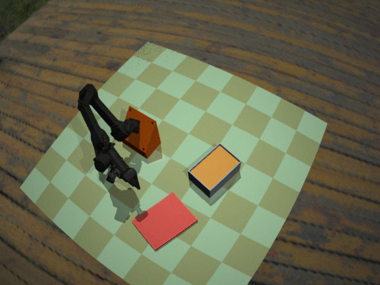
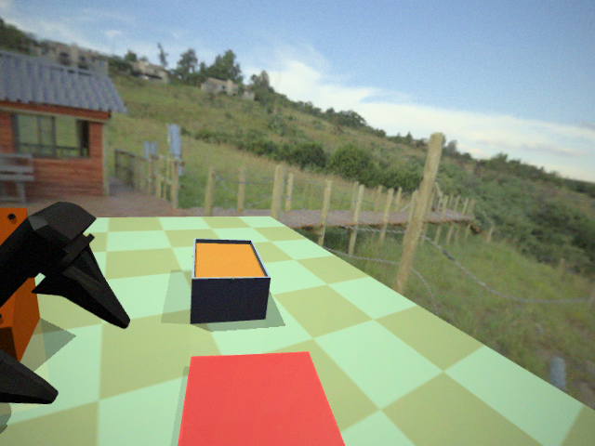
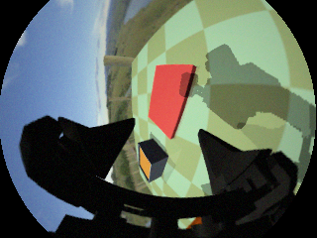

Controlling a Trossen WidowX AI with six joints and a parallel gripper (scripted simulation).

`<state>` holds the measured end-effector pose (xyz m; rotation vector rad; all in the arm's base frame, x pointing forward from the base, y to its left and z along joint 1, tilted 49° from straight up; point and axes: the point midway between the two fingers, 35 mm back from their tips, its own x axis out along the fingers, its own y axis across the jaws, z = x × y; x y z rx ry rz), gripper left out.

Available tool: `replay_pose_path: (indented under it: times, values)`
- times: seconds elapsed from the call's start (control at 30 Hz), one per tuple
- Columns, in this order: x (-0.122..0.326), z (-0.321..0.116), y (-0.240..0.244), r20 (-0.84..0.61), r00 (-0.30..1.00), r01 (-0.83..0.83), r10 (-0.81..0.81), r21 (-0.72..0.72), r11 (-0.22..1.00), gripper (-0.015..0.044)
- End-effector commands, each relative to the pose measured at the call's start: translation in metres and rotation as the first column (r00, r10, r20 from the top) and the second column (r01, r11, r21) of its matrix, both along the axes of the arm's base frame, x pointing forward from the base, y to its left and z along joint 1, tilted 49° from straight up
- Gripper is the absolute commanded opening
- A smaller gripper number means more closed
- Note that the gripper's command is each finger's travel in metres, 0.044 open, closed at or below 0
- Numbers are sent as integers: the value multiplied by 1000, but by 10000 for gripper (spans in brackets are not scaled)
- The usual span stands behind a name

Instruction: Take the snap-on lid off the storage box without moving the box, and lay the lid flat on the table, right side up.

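Note:
The red lid (image 1: 167, 222) (image 2: 259, 398) (image 3: 169, 99) lies flat on the checkered table top, its smooth plain face up, apart from the box. The dark storage box (image 1: 198, 183) (image 2: 230, 300) (image 3: 158, 161) stands upright without a lid, and its orange inside (image 1: 214, 167) (image 2: 228, 260) (image 3: 145, 161) shows. My gripper (image 2: 92, 360) (image 3: 167, 127) is wide open with nothing between its fingers. It hangs above the table to the lid's upper left in the top view, clear of both lid and box. Its shadow touches one corner of the lid. The lid's underside is hidden.
An orange wedge-shaped block (image 1: 148, 138) (image 2: 21, 311) stands beside the arm's base, left of the box in the top view. The checkered table top (image 1: 227, 236) ends at an edge beyond the box.

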<state>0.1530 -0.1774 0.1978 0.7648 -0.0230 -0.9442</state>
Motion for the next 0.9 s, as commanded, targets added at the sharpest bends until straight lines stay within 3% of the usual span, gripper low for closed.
replay_pose_path:
  times: [0.0, 0.87]
  values:
    - [-2, 5, 6, 4, 1000, 7, -7, 0, 1000, 440]
    - [-2, 7, 10, 4, 1000, 7, -7, 1, 1000, 440]
